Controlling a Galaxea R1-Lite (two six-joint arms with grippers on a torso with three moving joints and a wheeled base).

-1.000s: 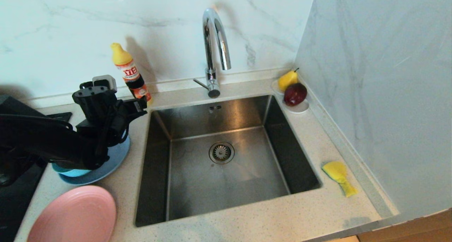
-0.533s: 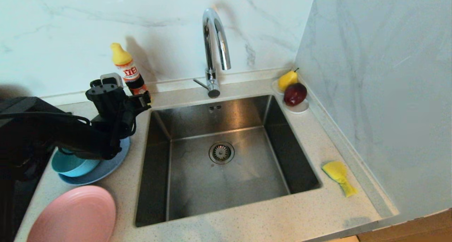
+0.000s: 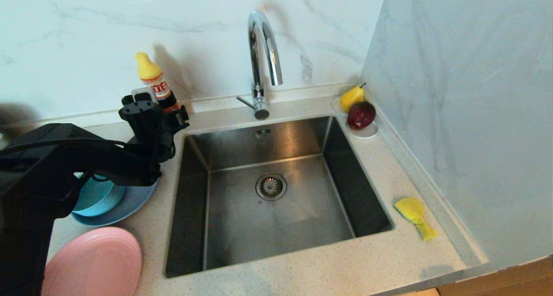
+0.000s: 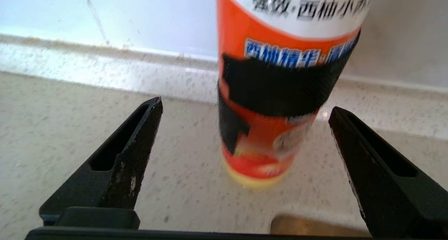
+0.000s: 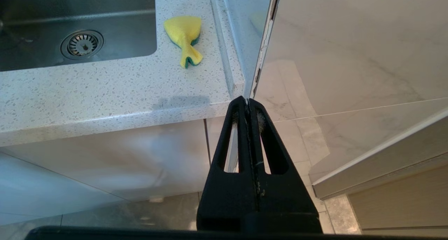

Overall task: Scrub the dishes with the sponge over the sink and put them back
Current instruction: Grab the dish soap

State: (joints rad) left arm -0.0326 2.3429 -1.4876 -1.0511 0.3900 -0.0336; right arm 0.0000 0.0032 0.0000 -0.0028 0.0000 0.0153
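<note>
The sink (image 3: pixel 216 227) takes up the middle of the counter. To its left a teal bowl (image 3: pixel 98 195) sits on a grey-blue plate (image 3: pixel 129 203), and a pink plate (image 3: pixel 93 261) lies nearer the front. My left gripper (image 3: pixel 156 109) (image 4: pixel 245 105) hovers low over the counter behind these dishes. It is open wide, with an orange dish-soap bottle (image 3: pixel 156 83) (image 4: pixel 280 93) standing just ahead between the fingers, untouched. The yellow sponge (image 3: pixel 414 216) (image 5: pixel 185 36) lies right of the sink. My right gripper (image 5: pixel 247 101) is shut and empty, parked higher than the counter, just off its front right corner.
A chrome faucet (image 3: pixel 263 58) arches over the sink's back edge. A white saucer (image 3: pixel 367 133) with a yellow pear and a dark red fruit sits in the back right corner. A marble side wall (image 3: pixel 466 114) closes off the right side.
My left arm has moved from over the teal bowl and grey-blue plate back towards the wall, up to the soap bottle. The bowl now shows. The right arm has not moved.
</note>
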